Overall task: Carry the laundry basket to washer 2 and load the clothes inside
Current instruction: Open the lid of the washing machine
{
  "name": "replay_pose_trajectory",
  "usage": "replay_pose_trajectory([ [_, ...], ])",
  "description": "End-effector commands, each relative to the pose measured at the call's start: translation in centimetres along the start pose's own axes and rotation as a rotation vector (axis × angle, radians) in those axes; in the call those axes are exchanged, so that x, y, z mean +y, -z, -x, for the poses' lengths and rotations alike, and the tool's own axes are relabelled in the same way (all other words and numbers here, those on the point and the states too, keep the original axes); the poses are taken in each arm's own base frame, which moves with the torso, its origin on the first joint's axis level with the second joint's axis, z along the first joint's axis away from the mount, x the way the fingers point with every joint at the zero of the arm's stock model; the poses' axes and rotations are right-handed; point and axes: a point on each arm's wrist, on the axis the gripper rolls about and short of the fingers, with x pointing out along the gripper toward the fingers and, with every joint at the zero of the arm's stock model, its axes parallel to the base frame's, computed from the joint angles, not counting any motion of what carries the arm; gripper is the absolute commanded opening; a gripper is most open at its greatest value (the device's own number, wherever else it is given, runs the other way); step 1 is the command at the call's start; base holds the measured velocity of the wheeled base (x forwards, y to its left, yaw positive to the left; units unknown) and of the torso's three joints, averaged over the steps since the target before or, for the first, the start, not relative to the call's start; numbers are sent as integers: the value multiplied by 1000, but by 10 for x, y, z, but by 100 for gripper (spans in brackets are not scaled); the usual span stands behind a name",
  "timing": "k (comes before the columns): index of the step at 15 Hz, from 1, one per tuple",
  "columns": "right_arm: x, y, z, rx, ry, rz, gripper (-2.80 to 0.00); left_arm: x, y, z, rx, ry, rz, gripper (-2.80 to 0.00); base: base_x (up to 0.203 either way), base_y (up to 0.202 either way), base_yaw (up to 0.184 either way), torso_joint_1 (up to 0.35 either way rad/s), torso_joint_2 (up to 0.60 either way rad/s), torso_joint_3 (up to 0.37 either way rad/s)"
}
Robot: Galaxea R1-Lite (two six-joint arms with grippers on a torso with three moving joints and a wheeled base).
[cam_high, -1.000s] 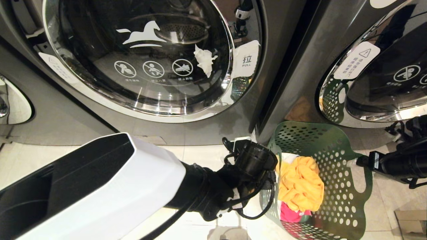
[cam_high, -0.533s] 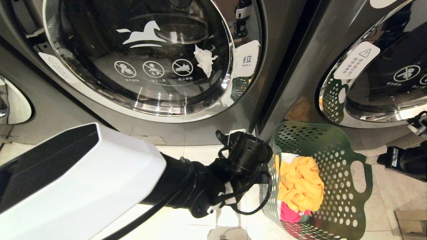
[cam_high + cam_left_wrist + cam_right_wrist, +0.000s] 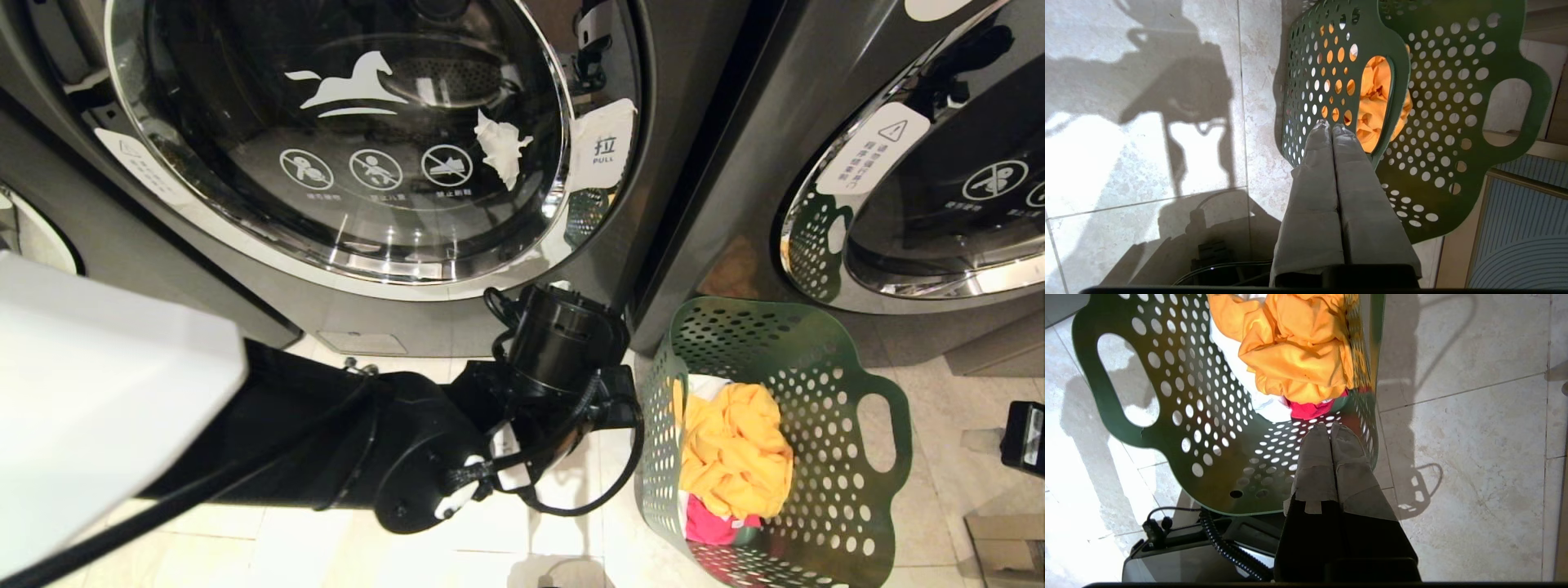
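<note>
The laundry basket point(image 3: 775, 441) sits on the floor point(image 3: 326, 547) at about 4 o'clock in the head view, just in front of the gap between two grey washers. The clothes point(image 3: 735, 465) lie inside, yellow on top, pink below. The big round washer door point(image 3: 343, 139) at 11 o'clock is closed. The left pincer point(image 3: 1329, 128) is pressed tight together and holds nothing, near the basket's side. The right pincer point(image 3: 1331, 430) is tight too and holds nothing, above the rim. With the door closed, no clothes can go in. A bump from an arm could tip the basket.
</note>
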Motion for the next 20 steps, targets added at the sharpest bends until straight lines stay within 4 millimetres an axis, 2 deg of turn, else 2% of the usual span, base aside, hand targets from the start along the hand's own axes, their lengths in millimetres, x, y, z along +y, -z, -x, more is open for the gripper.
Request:
replay_pose_trajectory([
  [1,4,9,19,-48,-14,14,-280,2,-15,22,-39,16,20,-280,0,0,0,0,0,0],
  [5,10,33,41,-87,-52,51,-280,12,-29,60,-59,12,28,-280,0,0,0,0,0,0],
  [9,13,65,63,-140,-113,147,-280,41,-38,97,-73,-50,41,-280,0,0,0,0,0,0],
  [12,15,100,67,-94,-234,267,-280,72,-27,130,-71,-134,26,-280,0,0,0,0,0,0],
  [15,10,136,59,9,-333,396,-280,117,-8,159,-59,-261,-4,-280,0,0,0,0,0,0],
  [17,2,159,53,74,-349,503,-280,140,0,176,-72,-333,5,-280,0,0,0,0,0,0],
  [20,-4,173,51,97,-347,534,-280,165,11,193,-91,-461,-9,-280,0,0,0,0,0,0],
])
